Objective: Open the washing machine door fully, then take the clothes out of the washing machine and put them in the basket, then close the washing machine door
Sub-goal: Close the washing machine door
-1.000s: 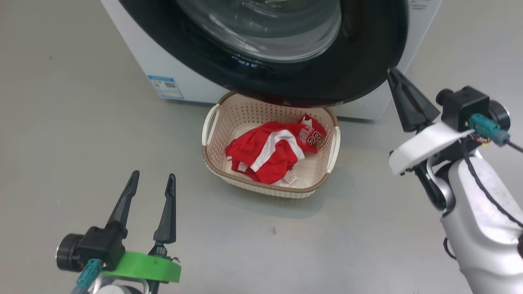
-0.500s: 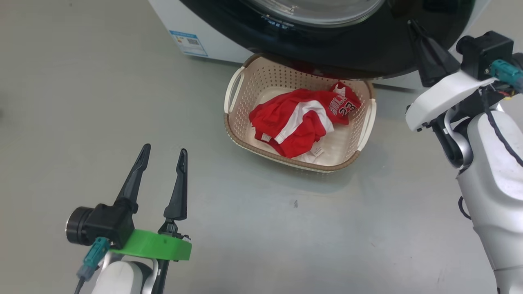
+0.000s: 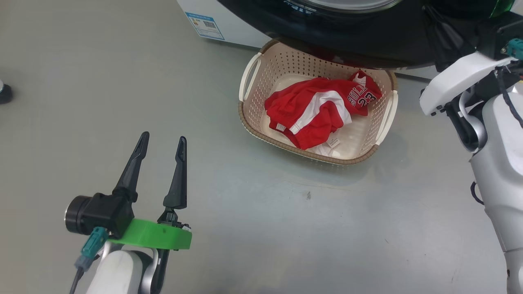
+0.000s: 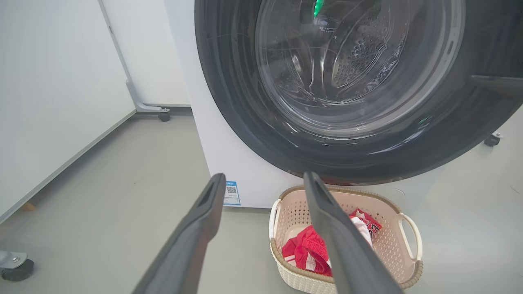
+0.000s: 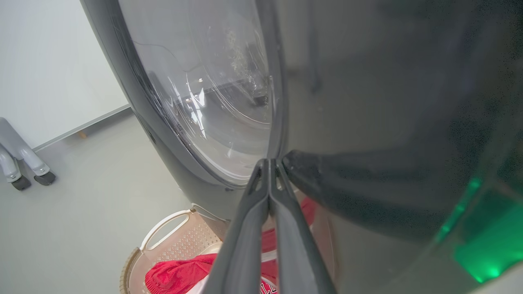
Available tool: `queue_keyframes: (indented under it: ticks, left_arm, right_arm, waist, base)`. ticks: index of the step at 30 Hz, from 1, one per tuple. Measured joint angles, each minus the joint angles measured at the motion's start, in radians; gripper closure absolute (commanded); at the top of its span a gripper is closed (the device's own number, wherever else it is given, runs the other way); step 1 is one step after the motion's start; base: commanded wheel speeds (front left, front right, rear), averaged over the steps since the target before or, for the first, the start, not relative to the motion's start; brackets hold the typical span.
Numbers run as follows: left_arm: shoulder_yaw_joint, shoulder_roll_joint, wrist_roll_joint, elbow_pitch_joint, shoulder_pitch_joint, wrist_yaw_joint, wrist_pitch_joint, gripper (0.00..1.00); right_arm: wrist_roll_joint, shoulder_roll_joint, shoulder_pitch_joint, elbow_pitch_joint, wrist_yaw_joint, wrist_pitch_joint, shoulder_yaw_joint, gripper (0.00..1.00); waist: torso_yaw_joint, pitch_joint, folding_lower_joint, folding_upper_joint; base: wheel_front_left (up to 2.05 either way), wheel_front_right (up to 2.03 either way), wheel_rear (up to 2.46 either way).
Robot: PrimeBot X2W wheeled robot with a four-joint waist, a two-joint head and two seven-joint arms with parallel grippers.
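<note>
- Red clothes [image 3: 318,112]: jerseys with a white stripe and a dark 23, heaped inside the basket [image 3: 261,136]. Nothing hangs over its rim.
- Cream perforated basket with a brown woven rim, standing on the grey floor [image 3: 122,81]. Every place below is given from it.
- Glossy black washing machine door [image 4: 229,102]: above the basket's far rim and overhanging it. The steel drum seen through the glass looks empty, as far as can be told.
- White washing machine [image 3: 229,24]: behind the basket, with its blue label [image 3: 204,25] off the basket's far left corner.
- Right gripper [image 5: 269,163]: fingers pressed together and holding nothing. The tips rest against the door's black face, above the basket's far right side.
- Left gripper [image 3: 163,137]: fingers spread wide and empty, well apart from the basket on its near left, pointing toward the machine.
- Step in hand, as judged: closing the door, since the unloading appears done. Whether the door is latched cannot be told.
- Next move, as judged: a steady push from the clenched fingertips toward the machine until the door seats. The tips could slide on the gloss, and the door's lower edge must clear the basket's rim.
</note>
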Motion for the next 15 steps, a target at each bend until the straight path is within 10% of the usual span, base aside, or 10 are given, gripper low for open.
queue_keyframes:
  ticks: [15]
  left_arm:
    - [-0.011,-0.006,-0.016,-0.007,-0.047,-0.004,0.0,0.0]
  right_arm:
    - [0.007,-0.057,-0.149,0.08,0.008,-0.018,-0.059,1.0]
  waist:
    - [0.039,0.044,0.0,0.0]
  base:
    - [0.0,0.0,0.0]
